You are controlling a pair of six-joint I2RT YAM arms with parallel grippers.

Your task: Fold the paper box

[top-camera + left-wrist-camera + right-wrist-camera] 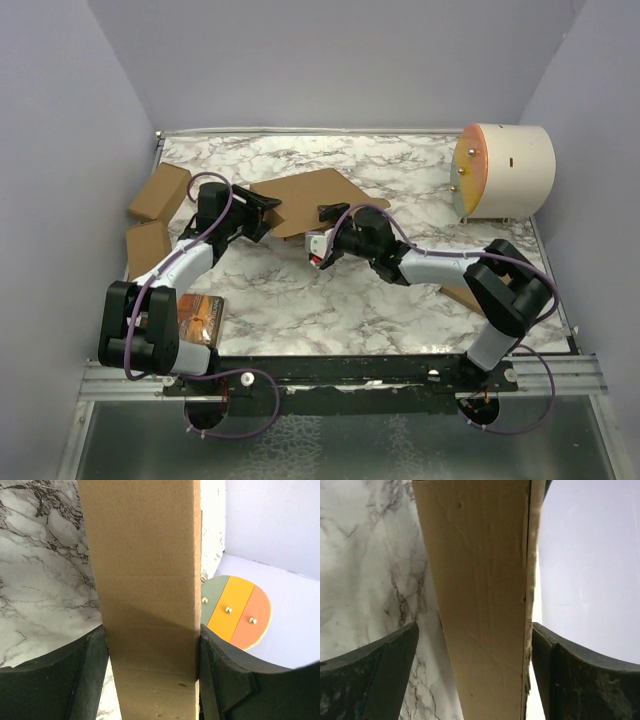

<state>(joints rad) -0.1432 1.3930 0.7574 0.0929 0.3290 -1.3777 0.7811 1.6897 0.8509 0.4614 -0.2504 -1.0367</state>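
Note:
The paper box (312, 197) is a brown cardboard piece at the table's middle back, lying partly folded between the two arms. My left gripper (262, 212) reaches its left edge from the left. In the left wrist view a cardboard panel (145, 580) fills the gap, and both fingers (92, 655) press against its sides, so the gripper (150, 642) is shut on it. My right gripper (328, 214) meets the box's near right edge. In the right wrist view a cardboard flap (480, 590) stands between its spread fingers with room on the left side only, so that gripper (475, 635) is open.
Two small brown boxes (160, 192) (148, 248) lie at the left wall. A cream cylinder with an orange end (505, 170) stands at the back right, its striped end (235, 612) facing the left wrist. An orange packet (200, 318) lies by the left base; a cardboard scrap (462, 296) lies under the right arm.

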